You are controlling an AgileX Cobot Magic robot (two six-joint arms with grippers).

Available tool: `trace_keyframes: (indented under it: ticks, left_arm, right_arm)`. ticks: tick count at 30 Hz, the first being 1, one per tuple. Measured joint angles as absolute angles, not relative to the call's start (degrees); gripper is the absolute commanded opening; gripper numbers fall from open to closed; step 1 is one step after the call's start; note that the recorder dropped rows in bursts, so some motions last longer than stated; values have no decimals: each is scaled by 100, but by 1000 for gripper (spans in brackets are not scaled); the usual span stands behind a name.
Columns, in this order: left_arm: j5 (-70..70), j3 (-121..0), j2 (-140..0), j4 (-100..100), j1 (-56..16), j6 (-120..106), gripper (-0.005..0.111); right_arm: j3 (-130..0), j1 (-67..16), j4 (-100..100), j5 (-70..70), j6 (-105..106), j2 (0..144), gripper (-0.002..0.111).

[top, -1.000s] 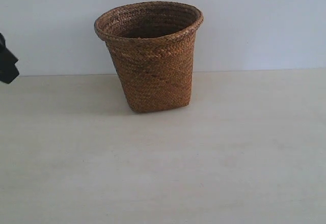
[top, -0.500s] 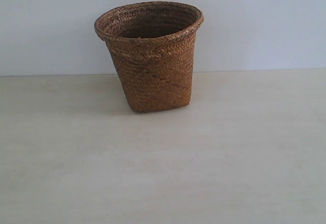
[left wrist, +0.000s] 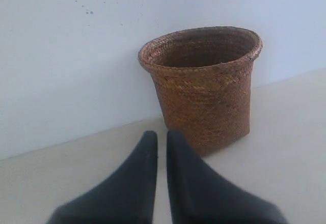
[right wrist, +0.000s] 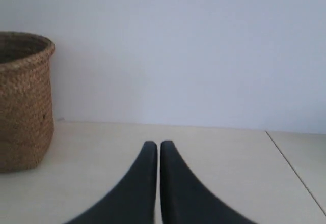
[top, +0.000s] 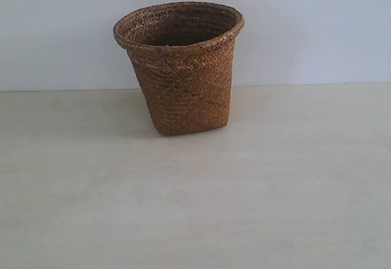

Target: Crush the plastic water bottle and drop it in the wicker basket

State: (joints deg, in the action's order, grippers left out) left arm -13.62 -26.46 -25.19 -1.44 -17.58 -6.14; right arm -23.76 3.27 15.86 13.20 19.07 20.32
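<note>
The wicker basket [top: 183, 92] stands upright, apart from the left tool [left wrist: 162, 137] and right tool [right wrist: 153, 146], both pinched narrow and empty.

the wicker basket [top: 180, 67] stands upright on the table [top: 256, 208], left of centre and toward the far edge, just before the wall [top: 317, 30] that runs behind it. its mouth faces up; whatever lies inside is hidden by the near side of the rim. the left gripper [left wrist: 161, 138] hangs high over the table on the basket's near side, tips together and pointing toward the far wall, with the basket just beyond them. the right gripper [right wrist: 154, 146], tips likewise together, is over the table to the basket's right, well apart from it, facing the wall. a seam [right wrist: 295, 170] crosses the table farther right.
</note>
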Motion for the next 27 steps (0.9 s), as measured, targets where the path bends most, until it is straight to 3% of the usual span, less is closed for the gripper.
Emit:
trace_keyframes:
  ticks: [4, 13, 27]
  left_arm:
    - [-1232, -2191, -2420, -166, -1758, -289, 4]
    - [521, -1258, -2420, -190, -1758, -66, 4]
    - [564, -1237, -2420, -203, -1758, 0, 4]
  right_arm:
    - [-2301, 327, 1865, 1233, 1744, 1570, 0]
    - [-1350, 327, 1902, 397, 1656, 1209, 0]
    - [-745, 327, 1867, 433, 1648, 1209, 0]
